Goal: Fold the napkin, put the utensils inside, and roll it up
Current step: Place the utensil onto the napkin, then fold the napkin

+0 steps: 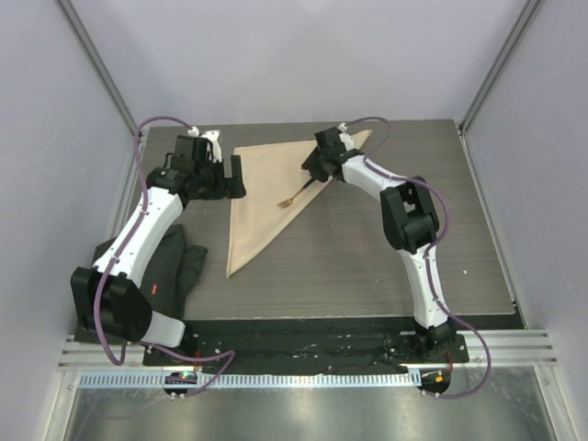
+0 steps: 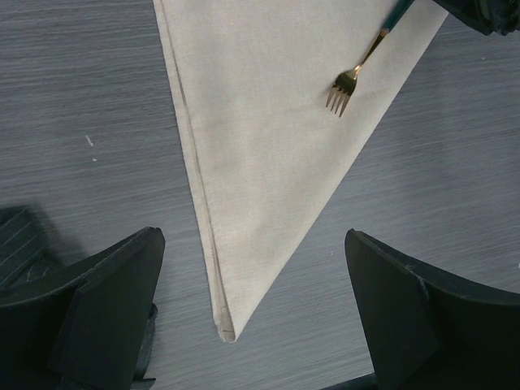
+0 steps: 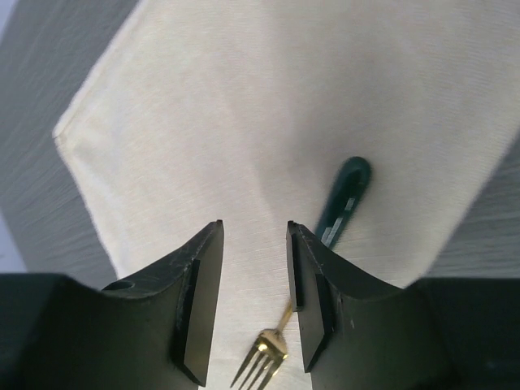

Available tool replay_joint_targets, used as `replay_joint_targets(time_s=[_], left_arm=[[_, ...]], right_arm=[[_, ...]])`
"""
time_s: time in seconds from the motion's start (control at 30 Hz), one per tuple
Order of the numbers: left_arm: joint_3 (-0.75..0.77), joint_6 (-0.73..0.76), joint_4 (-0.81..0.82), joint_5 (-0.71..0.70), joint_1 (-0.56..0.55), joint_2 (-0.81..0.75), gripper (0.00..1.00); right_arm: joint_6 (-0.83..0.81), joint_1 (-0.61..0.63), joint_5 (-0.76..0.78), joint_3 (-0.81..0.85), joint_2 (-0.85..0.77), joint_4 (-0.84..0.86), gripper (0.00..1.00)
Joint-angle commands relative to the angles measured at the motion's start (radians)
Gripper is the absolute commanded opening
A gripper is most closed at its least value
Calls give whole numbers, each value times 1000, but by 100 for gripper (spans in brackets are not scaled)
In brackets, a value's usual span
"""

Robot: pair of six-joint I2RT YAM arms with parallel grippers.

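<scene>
The beige napkin (image 1: 262, 197) lies folded in a triangle on the table, its long tip pointing to the near side. A fork (image 1: 296, 195) with a dark green handle and gold tines lies on its right part. My right gripper (image 1: 310, 171) hovers just above the fork, open and empty. In the right wrist view the fork's handle (image 3: 345, 199) lies outside the right finger and the tines (image 3: 262, 361) show between the fingers of the gripper (image 3: 254, 231). My left gripper (image 1: 227, 176) is open and empty at the napkin's left edge. In the left wrist view the napkin's tip (image 2: 231, 321) lies between the wide-open fingers (image 2: 114, 292).
A dark grey ribbed cloth (image 1: 175, 266) lies crumpled at the table's near left, under the left arm; it also shows in the left wrist view (image 2: 20, 244). Grey walls enclose the table on three sides. Bare tabletop (image 1: 386, 266) lies to the right of the napkin.
</scene>
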Motion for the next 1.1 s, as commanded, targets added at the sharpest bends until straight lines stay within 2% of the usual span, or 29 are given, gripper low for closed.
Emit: replay_joint_targets(time_s=[0.0,0.27,0.4,0.5,0.7,1.07], left_arm=[[40,-2,4,16,-3,-24,100],[36,-16,18,54,-3,-34,100],[36,-13,16,45,-3,-36,100],[36,-11,16,40,-3,-30,100],[36,-10,13,37,-5,-25,100],[39,-4,9,25,-3,-5,100]], right_arm=[[-84,-4,-143,-47,-139,221,45],[-147,-139,-220,-218,-252,280,45],[-158,-211,-288,-348,-283,384,45],[-169,-257,-308,-385,-279,403,49],[-153,-329,-342,-391,-217,412,49],[-89,-360,-401,-350,-55,487,49]])
